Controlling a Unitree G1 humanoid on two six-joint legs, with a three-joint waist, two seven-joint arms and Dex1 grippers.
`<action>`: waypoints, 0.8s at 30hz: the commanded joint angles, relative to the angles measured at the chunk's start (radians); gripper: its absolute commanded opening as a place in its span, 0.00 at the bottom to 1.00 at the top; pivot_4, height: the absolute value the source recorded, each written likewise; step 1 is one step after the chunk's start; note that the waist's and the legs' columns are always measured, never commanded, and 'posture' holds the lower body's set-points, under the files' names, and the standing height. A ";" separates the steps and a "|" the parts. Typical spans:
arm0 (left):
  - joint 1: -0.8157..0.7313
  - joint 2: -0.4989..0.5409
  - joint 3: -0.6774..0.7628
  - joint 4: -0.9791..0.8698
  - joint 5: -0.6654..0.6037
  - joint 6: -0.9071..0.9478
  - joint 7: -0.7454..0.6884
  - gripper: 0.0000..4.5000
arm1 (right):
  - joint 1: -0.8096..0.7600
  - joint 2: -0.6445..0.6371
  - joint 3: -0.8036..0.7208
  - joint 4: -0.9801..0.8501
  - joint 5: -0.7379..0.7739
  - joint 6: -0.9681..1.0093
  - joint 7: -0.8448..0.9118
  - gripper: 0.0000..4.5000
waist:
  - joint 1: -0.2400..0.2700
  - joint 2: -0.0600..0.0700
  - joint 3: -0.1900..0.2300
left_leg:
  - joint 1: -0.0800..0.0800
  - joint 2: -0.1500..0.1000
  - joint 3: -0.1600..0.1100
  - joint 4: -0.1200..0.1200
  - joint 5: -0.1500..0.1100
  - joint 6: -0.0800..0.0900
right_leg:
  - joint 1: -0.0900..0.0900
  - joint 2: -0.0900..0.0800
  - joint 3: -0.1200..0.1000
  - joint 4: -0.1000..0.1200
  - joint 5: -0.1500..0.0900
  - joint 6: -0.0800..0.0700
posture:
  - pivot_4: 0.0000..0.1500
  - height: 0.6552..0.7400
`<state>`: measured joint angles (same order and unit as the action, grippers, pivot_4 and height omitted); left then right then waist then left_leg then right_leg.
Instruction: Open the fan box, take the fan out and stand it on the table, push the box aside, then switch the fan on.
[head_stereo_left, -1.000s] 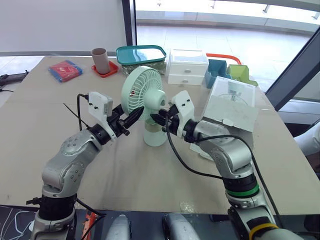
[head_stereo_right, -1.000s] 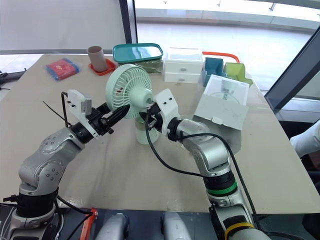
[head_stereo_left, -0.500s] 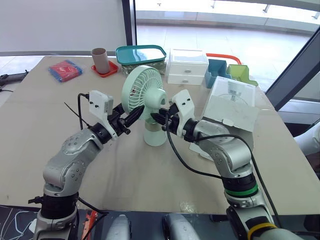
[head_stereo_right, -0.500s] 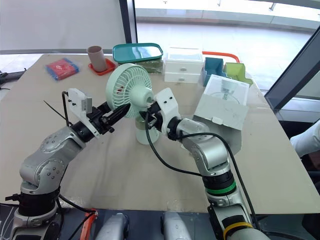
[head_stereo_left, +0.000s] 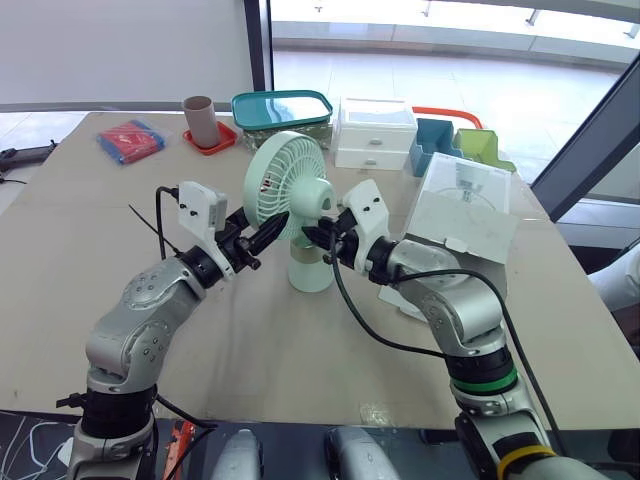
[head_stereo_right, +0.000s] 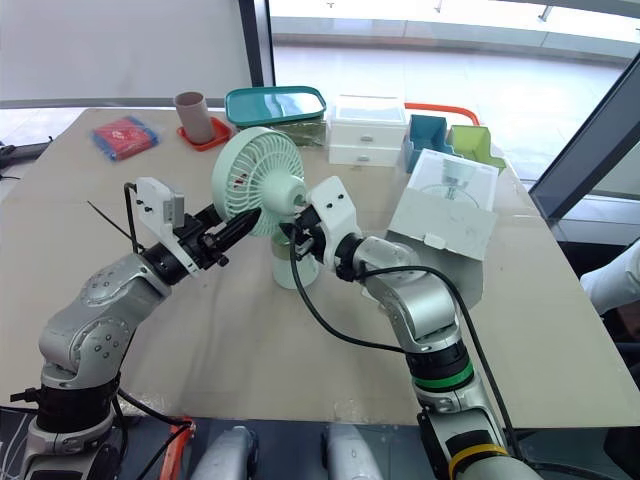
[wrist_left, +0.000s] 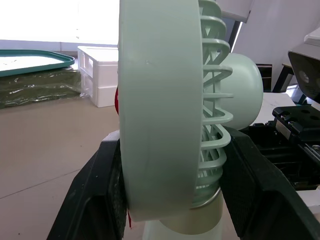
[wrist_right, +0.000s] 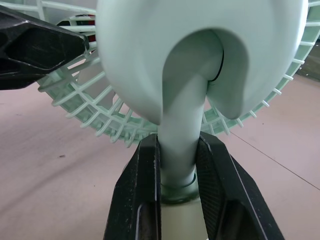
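The pale green fan (head_stereo_left: 288, 188) stands upright on its round base (head_stereo_left: 309, 272) in the middle of the table. My left gripper (head_stereo_left: 272, 230) comes in from the left and is shut on the lower rim of the fan's cage (wrist_left: 160, 115), with one black finger (wrist_left: 97, 200) on each face. My right gripper (head_stereo_left: 313, 237) comes in from the right and is shut on the fan's neck (wrist_right: 178, 135), just under the motor housing. The white fan box (head_stereo_left: 462, 212) sits to the right of the fan, behind my right forearm, with its flap hanging open.
Along the far edge stand a red packet (head_stereo_left: 131, 141), a brown cup on a red coaster (head_stereo_left: 200, 120), a teal-lidded container (head_stereo_left: 283, 111), a white drawer unit (head_stereo_left: 375, 132) and teal and green bins (head_stereo_left: 458, 146). The table's right edge runs just past the box.
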<state>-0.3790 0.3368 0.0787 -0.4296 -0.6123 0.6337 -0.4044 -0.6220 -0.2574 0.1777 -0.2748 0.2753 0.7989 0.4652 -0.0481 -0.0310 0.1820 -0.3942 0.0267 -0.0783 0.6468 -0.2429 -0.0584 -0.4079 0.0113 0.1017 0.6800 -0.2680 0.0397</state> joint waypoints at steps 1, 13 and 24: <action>-0.010 -0.006 -0.025 -0.057 -0.029 -0.034 -0.055 0.45 | 0.002 0.005 0.023 -0.024 0.004 -0.011 0.014 0.09 | 0.000 0.000 0.000 | 0.000 0.000 0.000 0.000 0.000 0.000 | 0.000 0.000 0.000 0.000 0.000 0.000 | 1.00 1.00; -0.011 0.034 -0.008 -0.030 -0.019 -0.037 -0.133 0.90 | 0.021 0.005 0.015 -0.032 0.003 -0.022 0.019 0.09 | -0.003 0.000 0.000 | 0.000 0.000 0.000 0.000 0.000 0.000 | 0.000 0.000 0.000 0.000 0.000 0.000 | 1.00 1.00; 0.030 0.154 0.032 0.004 -0.014 -0.073 -0.280 0.98 | 0.042 -0.012 -0.002 -0.026 0.021 -0.070 0.065 0.09 | -0.009 0.000 0.000 | 0.001 0.001 0.000 -0.001 0.000 0.000 | 0.000 0.001 0.000 0.000 0.000 0.000 | 1.00 1.00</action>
<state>-0.3612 0.4594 0.0854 -0.4142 -0.6094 0.5922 -0.6194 -0.5880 -0.2689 0.1814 -0.2878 0.2713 0.7556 0.5008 -0.0568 -0.0308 0.1821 -0.3929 0.0273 -0.0780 0.6449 -0.2427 -0.0587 -0.4079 0.0121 0.1021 0.6800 -0.2682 0.0394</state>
